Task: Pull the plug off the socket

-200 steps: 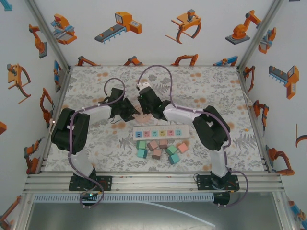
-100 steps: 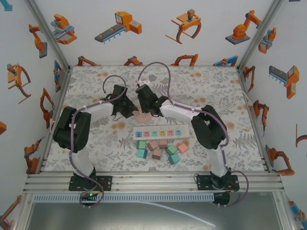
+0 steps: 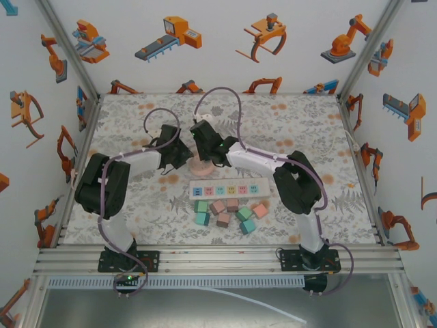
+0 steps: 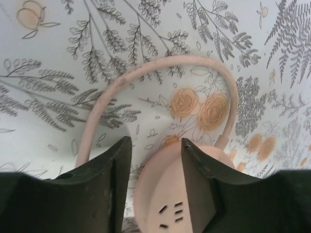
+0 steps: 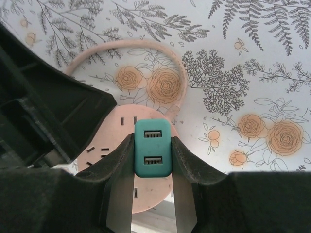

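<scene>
R claw [image 5: 152,145] is pinching the teal plug [image 5: 152,162] by its two side faces, USB ports toward the wrist cam; grip looks square & centred. Plug sits in the round pink socket [image 5: 146,114], which lies flat on the surface [image 5: 272,58], mid-way back between the two arms. L claw [image 4: 155,143] is spread astride the socket's edge, one finger over the pink top, the other w/ a sliver of surface showing beside it; can't tell if it's bearing down. To do it well, imo: L pins the socket first, then R pulls straight along the prongs, no twist/rock, else the socket prob lifts w/ the plug. Pink cord [image 4: 160,65] loops slack beyond, so it won't anchor anything. White power strip [image 3: 230,189] lies nearer the bases, apart from the claws.
</scene>
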### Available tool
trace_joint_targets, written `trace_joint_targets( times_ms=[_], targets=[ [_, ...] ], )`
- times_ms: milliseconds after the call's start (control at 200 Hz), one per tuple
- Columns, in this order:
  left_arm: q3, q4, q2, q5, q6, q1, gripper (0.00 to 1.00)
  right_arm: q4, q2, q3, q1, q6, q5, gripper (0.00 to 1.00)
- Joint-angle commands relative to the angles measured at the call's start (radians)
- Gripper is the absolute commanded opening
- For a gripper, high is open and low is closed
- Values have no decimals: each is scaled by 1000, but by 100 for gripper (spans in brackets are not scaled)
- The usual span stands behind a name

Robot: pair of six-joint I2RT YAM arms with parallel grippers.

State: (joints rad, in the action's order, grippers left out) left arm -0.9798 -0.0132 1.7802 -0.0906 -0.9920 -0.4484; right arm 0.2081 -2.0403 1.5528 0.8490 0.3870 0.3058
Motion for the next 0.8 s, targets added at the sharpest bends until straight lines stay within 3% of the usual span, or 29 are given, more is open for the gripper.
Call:
trace_joint_targets(
  times_ms=[0,70,130,260,441,631,796],
  targets=[
    [89,140,-85,43,117,29,54,-118,44,-12,-5,-35,41,0],
    [105,89,-192,87,184,34,57,-123,46,-17,-9,-28,33,0],
    [110,38,-253,192,249,28,57,-117,44,-9,-10,-20,29,0],
    [72,102,-261,323,284,-19,54,-113,39,20,-14,33,15,0],
    [116,98,-197,250,229,-39,52,-123,44,45,-18,87,-27,0],
    [93,32,-95,238,179,-33,56,-136,70,46,-18,150,-86,0],
    [49,123,-24,135,118,-22,56,-91,80,76,-18,226,-127,0]
  ],
)
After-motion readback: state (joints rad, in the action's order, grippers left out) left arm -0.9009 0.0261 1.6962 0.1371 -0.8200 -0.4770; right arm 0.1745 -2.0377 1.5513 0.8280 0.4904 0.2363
